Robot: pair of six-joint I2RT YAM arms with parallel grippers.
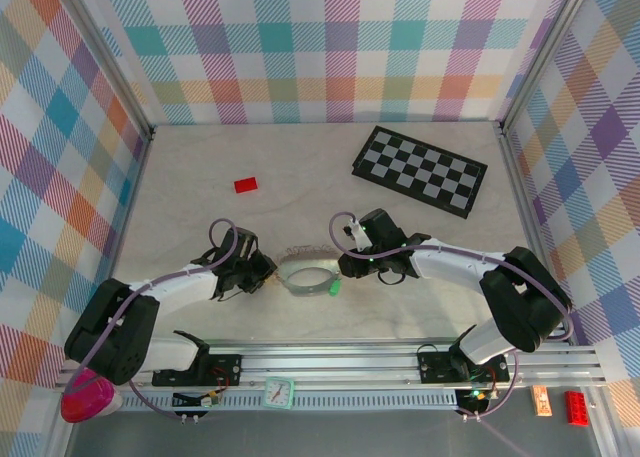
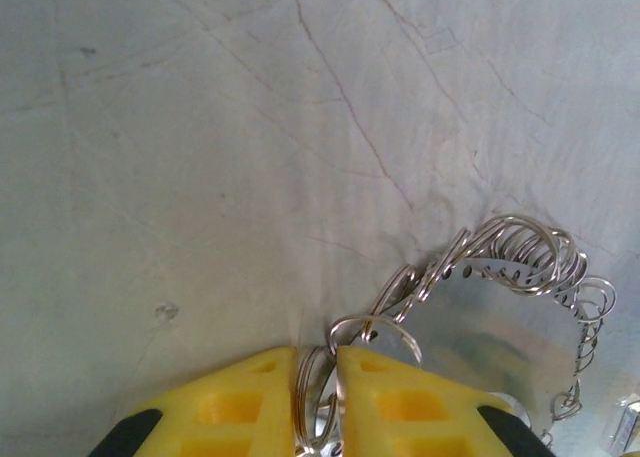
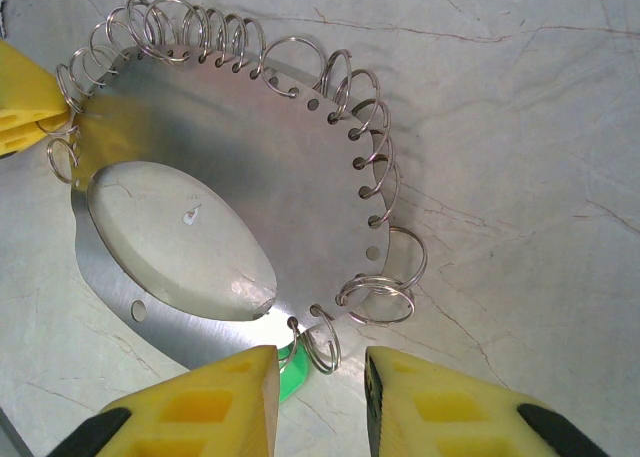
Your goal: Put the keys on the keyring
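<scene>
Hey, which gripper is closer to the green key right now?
Right. The right gripper has its open fingers right beside the green key at the keyring edge. The left gripper is across the keyring, pinching a ring on the opposite side.

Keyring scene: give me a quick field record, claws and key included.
keyring: between the two claws
left claw: shut on one of the keyring's small wire loops
right claw: open, at the keyring's edge, holding nothing
green key: at the keyring's edge, by the right claw
red block: apart, further back
checkerboard: back right
</scene>
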